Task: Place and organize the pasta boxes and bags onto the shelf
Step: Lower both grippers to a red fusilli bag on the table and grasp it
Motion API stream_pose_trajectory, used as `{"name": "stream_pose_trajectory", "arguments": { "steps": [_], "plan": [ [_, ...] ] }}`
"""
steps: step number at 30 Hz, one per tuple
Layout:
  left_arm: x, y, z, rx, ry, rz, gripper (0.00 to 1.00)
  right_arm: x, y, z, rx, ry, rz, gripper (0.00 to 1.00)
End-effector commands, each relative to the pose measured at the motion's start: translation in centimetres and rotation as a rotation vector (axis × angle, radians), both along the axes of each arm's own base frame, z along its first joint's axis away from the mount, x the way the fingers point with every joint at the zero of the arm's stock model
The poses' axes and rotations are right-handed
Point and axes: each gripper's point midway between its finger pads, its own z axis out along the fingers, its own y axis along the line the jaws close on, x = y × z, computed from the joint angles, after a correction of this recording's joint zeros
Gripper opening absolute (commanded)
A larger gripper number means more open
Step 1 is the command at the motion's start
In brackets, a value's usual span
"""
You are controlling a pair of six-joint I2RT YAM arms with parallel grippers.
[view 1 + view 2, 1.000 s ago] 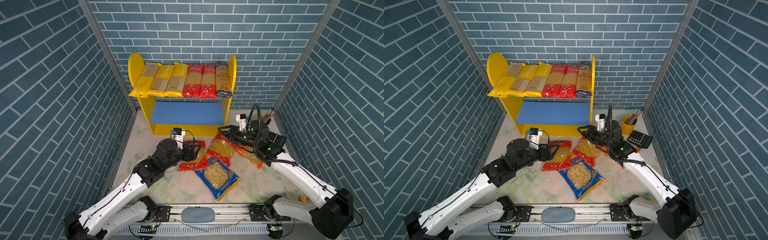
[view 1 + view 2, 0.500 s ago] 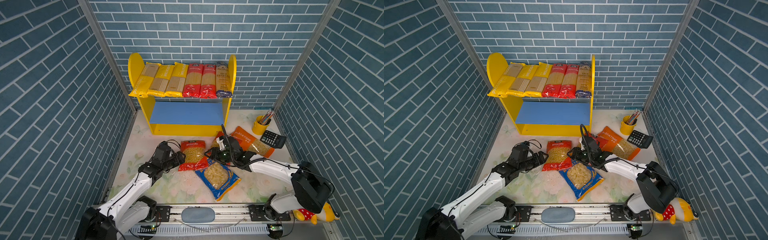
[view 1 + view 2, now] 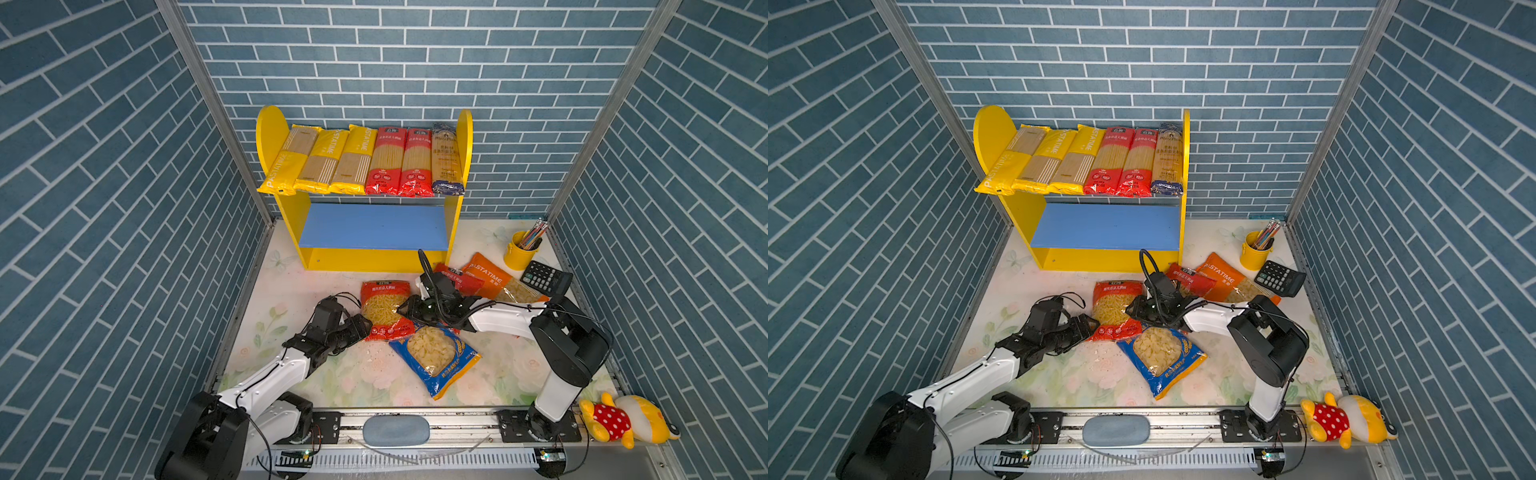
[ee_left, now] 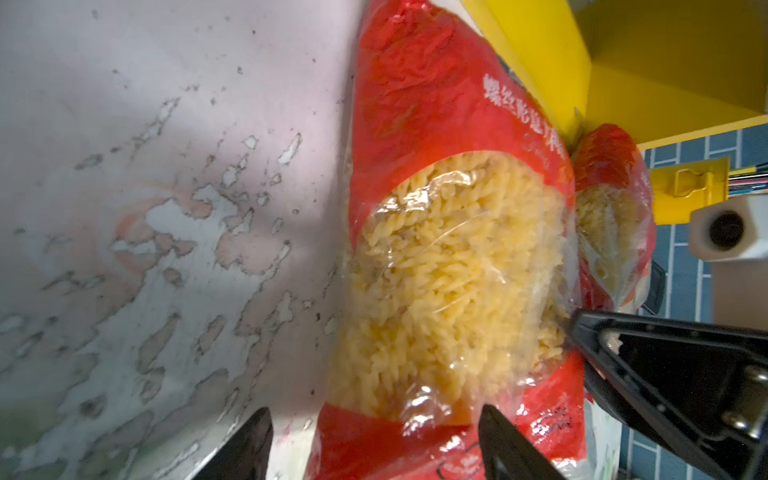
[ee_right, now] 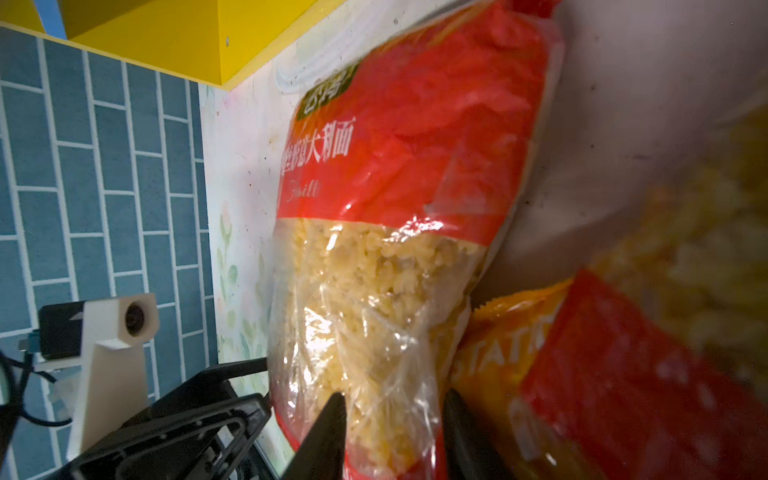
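A red pasta bag (image 3: 382, 307) (image 3: 1115, 309) with a clear window of spirals lies on the floor in front of the shelf (image 3: 372, 226). My left gripper (image 3: 363, 326) (image 4: 376, 440) is open, its fingers straddling the bag's near left corner (image 4: 449, 270). My right gripper (image 3: 405, 309) (image 5: 395, 432) is at the bag's right edge, closing on the clear part (image 5: 374, 332). Several spaghetti packs (image 3: 361, 162) fill the upper board. The blue lower board is bare.
A blue pasta bag (image 3: 434, 357) lies just in front of the red one. A second red bag (image 3: 459, 277) and an orange bag (image 3: 494, 280) lie behind the right arm. A pencil cup (image 3: 521, 253), a calculator (image 3: 544, 278) and a plush toy (image 3: 623, 419) are on the right.
Both arms have come down from above the bags to floor level at the red bag's two sides. The right jaws have narrowed onto the bag's edge.
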Motion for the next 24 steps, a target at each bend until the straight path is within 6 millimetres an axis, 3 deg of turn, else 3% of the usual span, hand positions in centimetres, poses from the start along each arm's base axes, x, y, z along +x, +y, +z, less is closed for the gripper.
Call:
{"name": "stream_pose_trajectory", "arguments": {
  "steps": [1, 6, 10, 19, 24],
  "plan": [
    [1.2, -0.7, 2.0, -0.033, -0.067, -0.017, 0.78, 0.8, 1.3, 1.6, 0.041, -0.031, 0.011, 0.33],
    [1.6, -1.4, 4.4, -0.077, -0.085, -0.034, 0.77, 0.8, 1.5, 3.2, 0.048, -0.051, 0.025, 0.17],
    [1.1, -0.4, 5.8, -0.055, -0.126, 0.000, 0.78, 0.9, 1.9, 4.7, 0.059, -0.071, 0.047, 0.09],
    [0.1, 0.5, 7.4, -0.018, -0.147, 0.000, 0.79, -1.7, 0.1, 8.0, 0.158, -0.058, 0.074, 0.03],
    [-0.1, 1.0, 6.3, 0.012, -0.137, 0.002, 0.79, -3.2, -3.2, 6.2, 0.055, -0.035, 0.068, 0.04]
  ]
}}
